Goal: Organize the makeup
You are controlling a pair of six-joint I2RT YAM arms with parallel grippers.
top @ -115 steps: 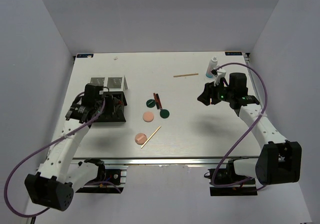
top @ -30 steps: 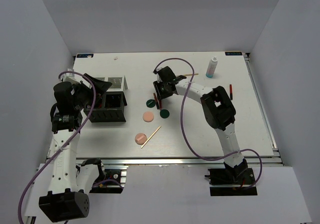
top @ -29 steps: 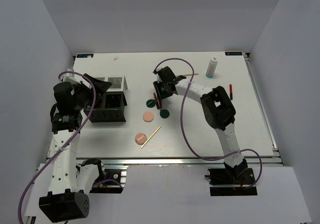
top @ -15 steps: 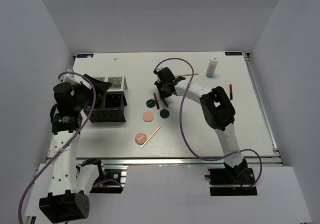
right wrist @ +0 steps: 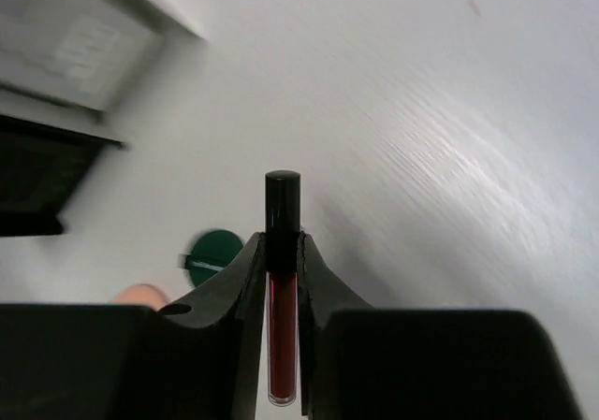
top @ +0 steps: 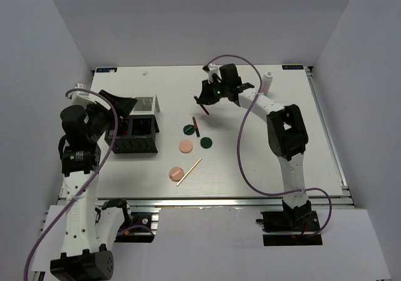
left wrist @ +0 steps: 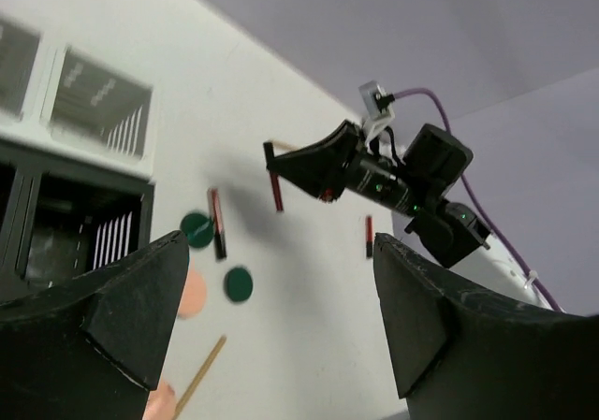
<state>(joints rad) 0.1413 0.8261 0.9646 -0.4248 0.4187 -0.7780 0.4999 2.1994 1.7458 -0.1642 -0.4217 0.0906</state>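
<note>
Nearest the arm bases lies a peach-pink disc (top: pixel 177 173) with a wooden stick (top: pixel 190 171) slanting just beside it. A little farther back sit the second peach-pink disc (top: pixel 185 146) and a dark green disc (top: pixel 205 143). Behind them is another dark green disc (top: pixel 188 129), with a black-and-red stick (top: pixel 196 126) lying flat against its right edge. To the left stands the black organizer (top: pixel 134 144), its compartments open to the top. The left gripper (left wrist: pixel 279 256) hangs above the organizer with its jaws spread wide, holding and touching nothing. Farther back, past the middle of the table (top: pixel 250 162), the right gripper (top: pixel 202 103) is clenched on a second black-and-red stick (right wrist: pixel 283 205). The wrist view shows both fingers (right wrist: pixel 245 280) pressed against the red barrel, the black cap poking out beyond the tips. From the left wrist this held stick points downward under the jaws, with a shadow on the table beside it, so it appears lifted clear of the surface. A third red stick (left wrist: pixel 368 236) lies on the table to the right of that gripper. At the far edge, the white top of the small bottle (top: pixel 268 78) shows just behind the right arm.
</note>
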